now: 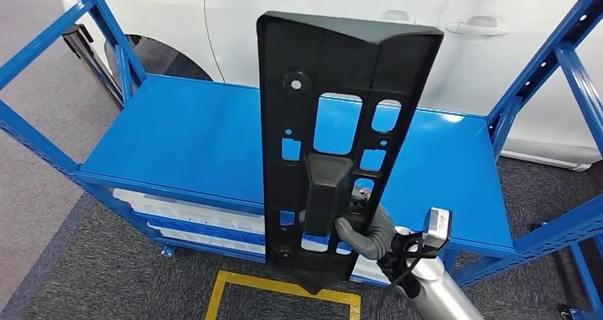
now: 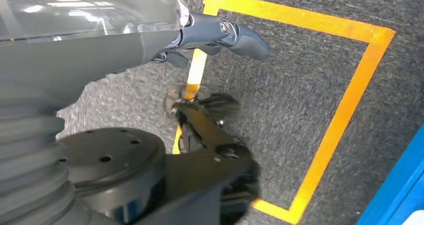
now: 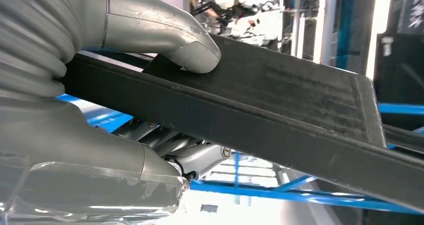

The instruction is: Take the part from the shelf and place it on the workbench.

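Right hand (image 1: 366, 231) grips black part (image 1: 341, 121) upright over blue shelf (image 1: 185, 142); wrist view shows thumb (image 3: 192, 52) pressing part edge.

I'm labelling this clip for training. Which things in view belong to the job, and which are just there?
Job:
- black part, held upright
- right hand, gripping the part low down
- blue shelf, beyond the part

Just there:
- white car behind the shelf
- yellow floor marking
- white trays on the lower level
- left hand, hanging above the floor
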{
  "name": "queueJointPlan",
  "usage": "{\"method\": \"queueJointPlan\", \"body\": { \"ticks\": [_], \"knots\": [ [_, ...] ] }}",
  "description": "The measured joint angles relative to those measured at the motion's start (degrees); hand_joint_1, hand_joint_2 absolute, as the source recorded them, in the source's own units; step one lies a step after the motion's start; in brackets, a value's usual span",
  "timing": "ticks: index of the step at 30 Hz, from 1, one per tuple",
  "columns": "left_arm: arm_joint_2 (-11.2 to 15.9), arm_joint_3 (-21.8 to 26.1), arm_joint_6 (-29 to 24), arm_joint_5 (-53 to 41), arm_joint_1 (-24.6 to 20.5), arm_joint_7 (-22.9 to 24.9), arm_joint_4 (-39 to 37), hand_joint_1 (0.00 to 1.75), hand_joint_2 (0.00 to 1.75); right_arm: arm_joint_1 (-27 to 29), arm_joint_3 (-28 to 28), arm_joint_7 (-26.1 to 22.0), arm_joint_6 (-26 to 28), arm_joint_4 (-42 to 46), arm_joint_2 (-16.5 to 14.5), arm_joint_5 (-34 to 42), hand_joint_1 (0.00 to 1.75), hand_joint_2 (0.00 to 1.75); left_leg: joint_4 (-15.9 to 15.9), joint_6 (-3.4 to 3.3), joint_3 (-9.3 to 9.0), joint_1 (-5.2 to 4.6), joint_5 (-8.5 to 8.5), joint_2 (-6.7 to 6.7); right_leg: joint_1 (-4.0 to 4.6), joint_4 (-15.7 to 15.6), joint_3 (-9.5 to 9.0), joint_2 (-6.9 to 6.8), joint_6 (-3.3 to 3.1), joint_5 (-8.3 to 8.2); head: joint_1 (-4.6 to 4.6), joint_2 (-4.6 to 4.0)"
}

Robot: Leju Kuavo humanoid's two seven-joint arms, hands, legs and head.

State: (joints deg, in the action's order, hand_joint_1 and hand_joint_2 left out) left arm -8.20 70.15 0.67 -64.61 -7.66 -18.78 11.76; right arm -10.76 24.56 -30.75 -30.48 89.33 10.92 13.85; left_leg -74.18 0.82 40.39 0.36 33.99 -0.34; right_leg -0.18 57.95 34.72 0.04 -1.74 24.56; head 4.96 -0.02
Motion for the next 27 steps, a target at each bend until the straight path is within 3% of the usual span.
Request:
{"method": "queueJointPlan", "body": {
  "ticks": [1,2,4,6,9,10,12,14,15,16,17,20,21,23,25,27],
  "knots": [
    [0.0,-0.2,-0.1,-0.5,0.0,-0.1,0.0,0.0,1.75,0.7,0.0,0.2,0.3,0.3,0.2,0.0,1.47,1.75,-0.3,0.0,-0.13,0.0,-0.29,0.0,0.0,0.1,0.04,0.01,0.01,0.0,0.0,0.0],
    [0.0,-0.3,-0.1,-0.8,-0.1,-0.2,0.0,0.0,1.75,1.4,0.0,0.3,0.6,0.7,0.5,0.1,1.47,1.75,1.9,-0.07,-1.47,0.01,-1.64,0.0,0.0,0.2,0.06,0.04,0.02,-0.01,0.0,0.0],
    [0.0,-0.6,0.1,-1.0,-0.3,-0.2,0.0,0.0,1.75,2.5,0.0,0.3,0.9,1.5,1.0,0.3,1.47,1.75,10.1,-0.46,-5.99,-0.04,-4.97,-0.03,0.05,0.4,0.14,0.14,0.21,-0.03,0.0,0.0],
    [0.0,-0.9,0.3,-1.0,-0.7,-0.1,0.0,0.0,1.75,3.5,-0.2,0.2,1.4,2.3,1.5,0.4,1.47,1.75,15.2,-0.98,-8.66,-0.25,-6.61,-0.08,0.16,0.6,0.27,0.26,0.75,-0.19,-0.01,0.0],
    [0.0,-1.2,0.8,-1.1,-0.8,0.1,0.0,0.0,1.75,5.0,-0.7,0.1,2.1,3.2,2.1,0.4,1.47,1.75,16.1,-1.86,-8.73,-0.34,-7.46,-0.01,0.06,0.5,0.44,0.31,1.85,-0.61,0.0,0.0],
    [0.0,-1.3,0.9,-1.2,-0.8,0.2,0.0,0.0,1.75,5.4,-1.0,0.1,2.4,3.5,2.3,0.4,1.47,1.75,16.4,-2.26,-8.59,-0.27,-7.91,0.08,0.0,1.0,0.71,0.3,2.17,0.01,-0.01,0.0],
    [-0.1,-1.3,1.0,-1.2,-0.8,0.4,0.0,0.0,1.75,6.1,-1.4,0.0,2.8,4.0,2.6,0.4,1.47,1.75,16.9,-2.97,-8.01,-0.16,-8.8,0.34,-0.18,5.2,2.36,0.26,2.62,3.77,-0.01,0.0],
    [-0.1,-1.4,1.1,-1.2,-0.8,0.6,0.0,0.0,1.75,6.7,-1.8,0.1,3.3,4.4,2.7,0.3,1.47,1.75,16.8,-3.27,-7.07,-0.34,-9.46,0.52,-0.41,12.5,4.79,0.24,2.96,8.6,-0.01,0.0],
    [-0.1,-1.4,1.1,-1.2,-0.8,0.7,0.0,0.0,1.75,7.0,-1.9,0.2,3.4,4.5,2.6,0.3,1.47,1.75,16.8,-3.25,-6.54,-0.41,-9.81,0.57,-0.53,15.3,5.4,0.23,3.11,9.9,-0.01,0.0],
    [-0.1,-1.4,1.1,-1.2,-0.7,0.7,0.0,0.0,1.75,7.2,-1.9,0.3,3.6,4.6,2.6,0.2,1.47,1.75,16.7,-3.19,-6.0,-0.45,-10.16,0.6,-0.63,16.2,5.05,0.23,3.21,10.05,-0.01,0.0],
    [-0.1,-1.4,1.1,-1.2,-0.7,0.7,0.0,0.0,1.75,7.4,-2.0,0.4,3.6,4.6,2.6,0.2,1.47,1.75,16.6,-3.08,-5.44,-0.47,-10.51,0.61,-0.72,15.0,3.65,0.21,3.26,9.29,-0.01,0.0],
    [-0.1,-1.4,1.2,-1.2,-0.7,0.8,0.0,0.0,1.75,7.3,-2.3,0.8,3.7,5.1,2.6,0.2,1.47,1.75,16.1,-2.44,-4.15,-0.52,-11.44,0.59,-0.75,3.7,-4.25,0.15,2.98,5.98,0.01,0.0],
    [-0.1,-1.4,1.2,-1.2,-0.7,0.8,0.0,0.0,1.75,7.3,-2.4,0.9,3.7,5.3,2.6,0.2,1.47,1.75,16.0,-2.11,-3.94,-0.56,-11.72,0.58,-0.61,1.2,-5.78,0.18,2.72,5.52,0.0,0.0],
    [-0.1,-1.4,1.4,-1.2,-0.7,0.8,0.0,0.0,1.75,7.2,-2.6,1.0,3.6,5.5,2.6,0.2,1.47,1.75,16.0,-1.41,-3.72,-0.52,-12.42,0.55,-0.16,0.1,-6.03,0.28,2.04,5.0,-0.01,0.0],
    [-0.1,-1.4,1.6,-1.3,-0.6,0.8,0.0,0.0,1.75,7.1,-2.8,1.0,3.6,5.5,2.5,0.2,1.47,1.75,15.8,-0.75,-3.21,-0.4,-12.36,0.42,-0.29,-0.4,-5.39,0.16,1.19,4.12,-0.01,0.0],
    [-0.1,-1.4,1.7,-1.3,-0.4,0.9,0.0,0.0,1.75,7.2,-3.1,1.1,3.6,5.7,2.3,0.2,1.47,1.75,12.6,-0.24,-1.89,-0.28,-8.67,0.28,-0.5,-0.7,-4.3,-0.01,0.35,2.84,-0.01,0.0]
  ]
}}
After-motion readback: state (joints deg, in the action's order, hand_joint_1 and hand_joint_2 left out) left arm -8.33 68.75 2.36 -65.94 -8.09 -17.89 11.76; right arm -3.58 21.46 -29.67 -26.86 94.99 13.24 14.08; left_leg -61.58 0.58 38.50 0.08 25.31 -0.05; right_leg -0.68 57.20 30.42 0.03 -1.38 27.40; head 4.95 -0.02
